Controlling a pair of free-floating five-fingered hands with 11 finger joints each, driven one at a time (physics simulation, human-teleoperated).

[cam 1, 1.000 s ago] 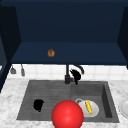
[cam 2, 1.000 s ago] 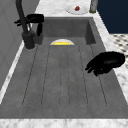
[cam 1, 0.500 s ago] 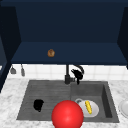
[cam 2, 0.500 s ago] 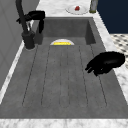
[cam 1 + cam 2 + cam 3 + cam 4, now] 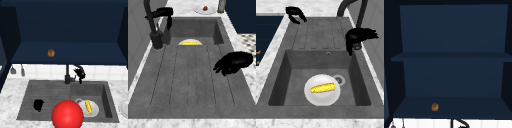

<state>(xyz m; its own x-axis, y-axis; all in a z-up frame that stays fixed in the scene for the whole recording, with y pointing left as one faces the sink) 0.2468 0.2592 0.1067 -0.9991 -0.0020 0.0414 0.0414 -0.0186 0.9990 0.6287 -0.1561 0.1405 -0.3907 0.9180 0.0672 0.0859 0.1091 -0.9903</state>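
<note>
Little has shifted that I can make out against the frames from a second and half a second ago: my left hand sits where it sat, while my right hand has risen slightly. From the front, my left hand [image 5: 38, 105] hangs at lower left over the ribbed drainboard [image 5: 47, 93], bunched up so I cannot tell how its fingers lie from this side; my right hand [image 5: 80, 72] is at centre, just right of the black faucet [image 5: 67, 75], fingers drooping downward and holding nothing. A red ball [image 5: 67, 114] fills the bottom centre, overlapping a white plate [image 5: 93, 111] with a yellow corn cob [image 5: 88, 107] in the basin at lower right, and a small brown item [image 5: 51, 53] sits on the dark blue shelf [image 5: 75, 53] above. The left side view gives me what the front hides: the left hand [image 5: 234, 63] at middle right, palm down, fingers loosely extended toward the drainboard and hovering clear of it, while the right hand [image 5: 163, 12] at upper left hangs close by the faucet spout. A second plate [image 5: 205, 9] with something red rests on the counter at top. The right side view shows the right hand [image 5: 359, 36] at upper right, fingers relaxed and hanging beside the faucet base, and the corn cob lying across its plate at bottom centre. The upper view shows the brown item at lower left of the shelf.
</note>
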